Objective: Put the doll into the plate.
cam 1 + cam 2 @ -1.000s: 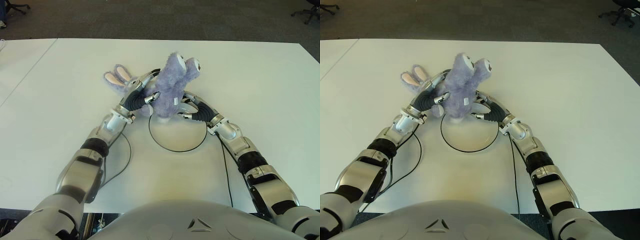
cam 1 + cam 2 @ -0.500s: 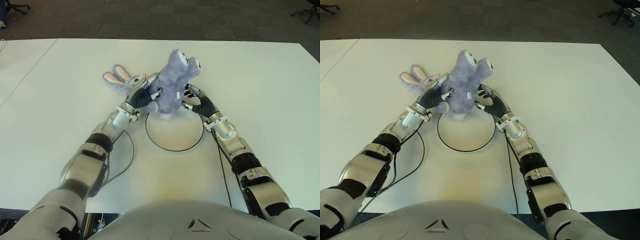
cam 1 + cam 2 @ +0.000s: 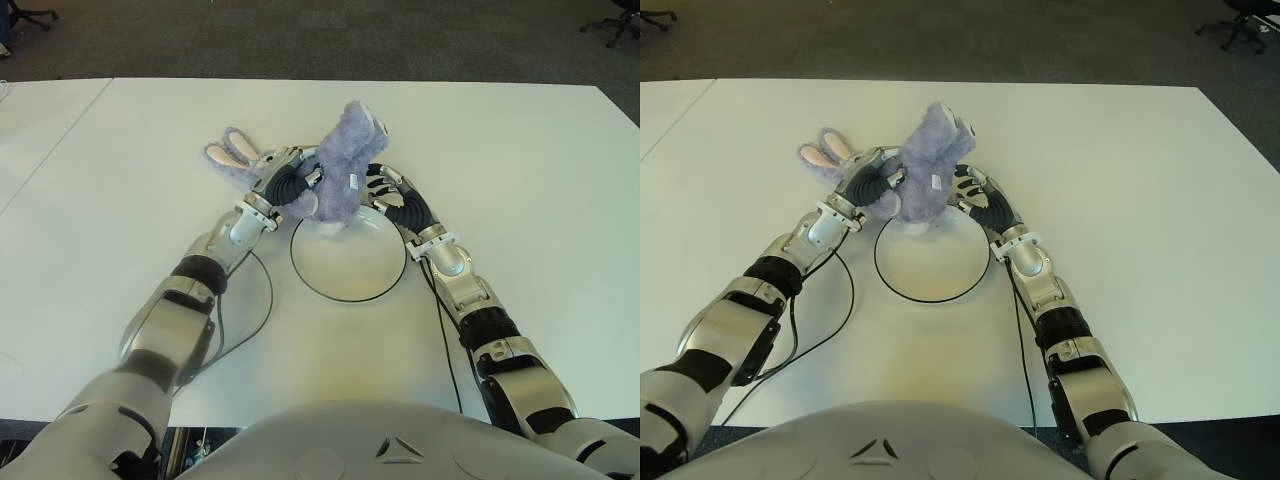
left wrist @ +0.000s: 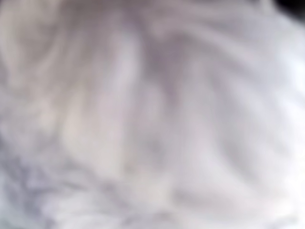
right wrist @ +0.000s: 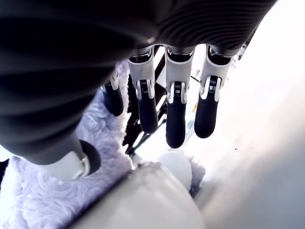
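A purple plush rabbit doll [image 3: 345,168] stands tilted over the far rim of a round white plate [image 3: 349,275], its white tail touching the plate's far part, its pink-lined ears [image 3: 228,154] trailing toward the table's left edge. The plate lies on the white table [image 3: 520,170], about midway between the left and right edges. The left hand [image 3: 290,184] is clamped on the doll's left flank, fingers curled into the fur; its wrist view shows only pale fur pressed close. The right hand [image 3: 383,189] shows at the doll's right side, fingers [image 5: 175,117] extended and apart, just beside the fur, grasping nothing
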